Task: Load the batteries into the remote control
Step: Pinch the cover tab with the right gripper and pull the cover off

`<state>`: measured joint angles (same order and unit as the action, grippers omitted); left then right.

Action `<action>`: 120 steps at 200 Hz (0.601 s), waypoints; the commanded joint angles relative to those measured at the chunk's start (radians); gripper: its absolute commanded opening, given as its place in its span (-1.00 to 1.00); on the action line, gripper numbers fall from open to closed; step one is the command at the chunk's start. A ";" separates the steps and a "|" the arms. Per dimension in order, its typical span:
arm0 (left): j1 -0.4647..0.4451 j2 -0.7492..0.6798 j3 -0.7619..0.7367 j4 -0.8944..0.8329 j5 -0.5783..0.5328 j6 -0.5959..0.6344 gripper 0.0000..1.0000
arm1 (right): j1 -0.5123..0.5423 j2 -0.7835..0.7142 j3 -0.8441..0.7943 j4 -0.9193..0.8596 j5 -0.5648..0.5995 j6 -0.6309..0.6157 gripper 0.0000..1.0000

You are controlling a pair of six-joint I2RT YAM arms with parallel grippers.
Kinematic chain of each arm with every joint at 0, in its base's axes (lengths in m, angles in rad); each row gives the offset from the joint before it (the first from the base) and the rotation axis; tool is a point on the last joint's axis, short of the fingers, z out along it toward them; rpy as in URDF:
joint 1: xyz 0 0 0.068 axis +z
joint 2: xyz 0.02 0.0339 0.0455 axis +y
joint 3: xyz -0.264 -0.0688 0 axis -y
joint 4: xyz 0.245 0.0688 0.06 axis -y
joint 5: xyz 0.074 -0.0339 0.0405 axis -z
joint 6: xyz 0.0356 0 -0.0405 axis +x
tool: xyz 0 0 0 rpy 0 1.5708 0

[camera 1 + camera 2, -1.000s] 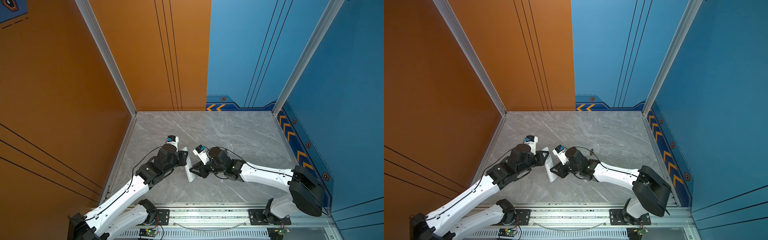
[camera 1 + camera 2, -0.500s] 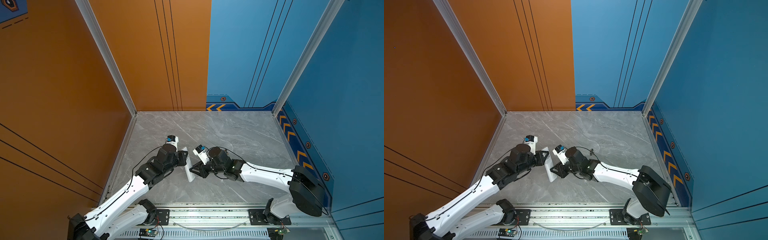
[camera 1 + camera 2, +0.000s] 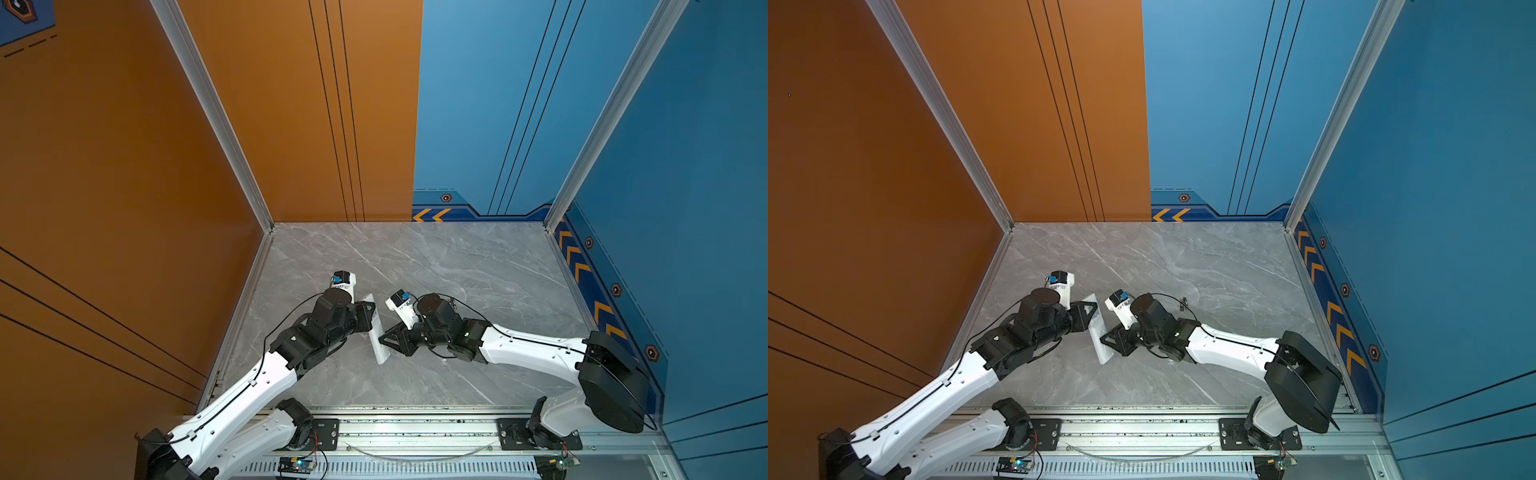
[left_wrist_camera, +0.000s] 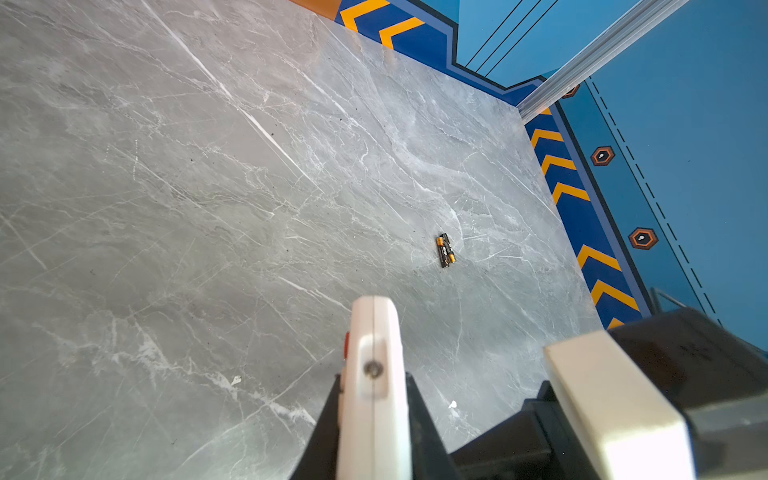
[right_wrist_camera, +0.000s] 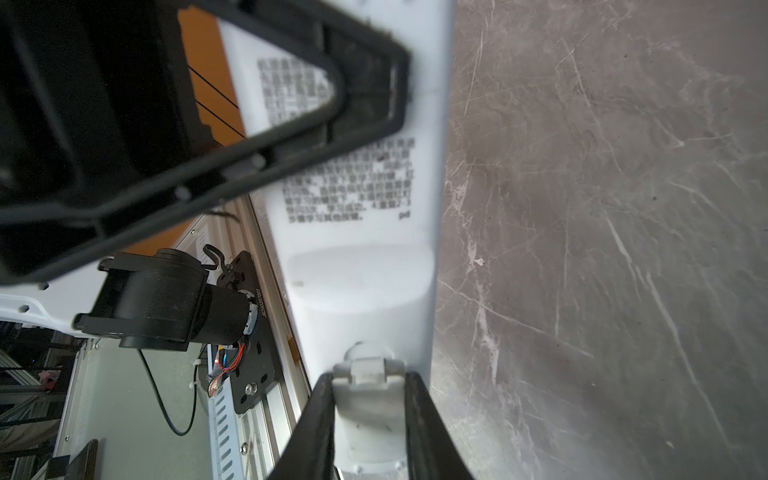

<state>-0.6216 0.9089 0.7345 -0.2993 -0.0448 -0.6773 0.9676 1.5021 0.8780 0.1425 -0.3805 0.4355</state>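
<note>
— While my left tool [image 3: 368,312] clamps the remote control [image 3: 380,350] edge-on over the table [image 3: 457,257], my right tool [image 5: 368,386] pinches the battery cover [image 5: 365,411] at the end of the remote's plain white back. I judge that removing the cover is the step in hand.

— Is the cover off?

— I cannot tell. The right wrist view shows its latch tab [image 5: 368,368] sitting at the seam, with my jaws drawn narrow against the cover's two sides.

— And the cells?

— The batteries [image 4: 445,250] lie side by side on the table, well apart from the remote and toward the chevron-striped wall [image 4: 573,195]. Neither tool is touching them. The next move, as I read it, is to draw the cover clear, set it down, then send the right tool for one cell. They are slim and round, so a poor pinch could roll them.

— Anything legible?

— A label [image 5: 345,183] of dense printed characters, seemingly Chinese, covers the remote's back, but it is too blurred to read. A small mark like "pd" closes the last line. The cells are black and gold with pale lettering too small to make out.
</note>
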 commanded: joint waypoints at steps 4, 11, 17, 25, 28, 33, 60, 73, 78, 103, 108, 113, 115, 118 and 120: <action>0.010 -0.008 -0.021 0.040 0.003 0.018 -1.00 | 0.006 -0.009 0.030 0.034 -0.011 0.000 -0.50; 0.010 -0.006 -0.024 0.041 0.001 0.020 -1.00 | 0.006 -0.011 0.029 0.037 -0.009 0.000 -0.50; 0.011 -0.005 -0.027 0.042 0.002 0.022 -1.00 | 0.006 -0.011 0.028 0.038 -0.009 0.001 -0.50; 0.011 -0.002 -0.031 0.045 0.002 0.022 -1.00 | 0.006 -0.011 0.026 0.040 -0.008 0.000 -0.50; 0.013 0.000 -0.033 0.046 0.002 0.022 -1.00 | 0.006 -0.011 0.026 0.040 -0.008 0.000 -0.50; 0.013 0.000 -0.036 0.047 0.001 0.022 -1.00 | 0.005 -0.011 0.026 0.038 -0.008 0.000 -0.50; 0.017 0.007 -0.040 0.051 0.000 0.022 -1.00 | 0.006 -0.014 0.023 0.041 -0.005 -0.001 -0.51; 0.019 0.008 -0.041 0.053 0.000 0.022 -1.00 | 0.006 -0.014 0.021 0.042 0.000 -0.002 -0.51; 0.019 0.009 -0.041 0.055 0.000 0.021 -1.00 | 0.005 -0.015 0.021 0.039 0.001 -0.003 -0.51; 0.024 0.008 -0.042 0.049 -0.005 0.025 -1.00 | 0.004 -0.019 0.012 0.030 0.017 -0.009 -0.51; 0.027 0.006 -0.043 0.042 -0.009 0.027 -1.00 | 0.003 -0.020 0.008 0.029 0.020 -0.009 -0.51; 0.031 0.003 -0.044 0.038 -0.012 0.028 -1.00 | 0.000 -0.020 0.005 0.028 0.022 -0.010 -0.51; 0.034 0.002 -0.044 0.035 -0.013 0.030 -1.00 | 0.000 -0.020 0.003 0.027 0.023 -0.010 -0.51; 0.036 0.000 -0.045 0.033 -0.013 0.029 -1.00 | 0.000 -0.022 0.001 0.024 0.026 -0.011 -0.51; 0.038 -0.003 -0.046 0.032 -0.013 0.030 -1.00 | -0.001 -0.022 0.000 0.022 0.027 -0.011 -0.51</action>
<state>-0.6033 0.9188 0.7006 -0.2802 -0.0452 -0.6701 0.9695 1.5017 0.8780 0.1574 -0.3702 0.4351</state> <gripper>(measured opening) 0.197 0.248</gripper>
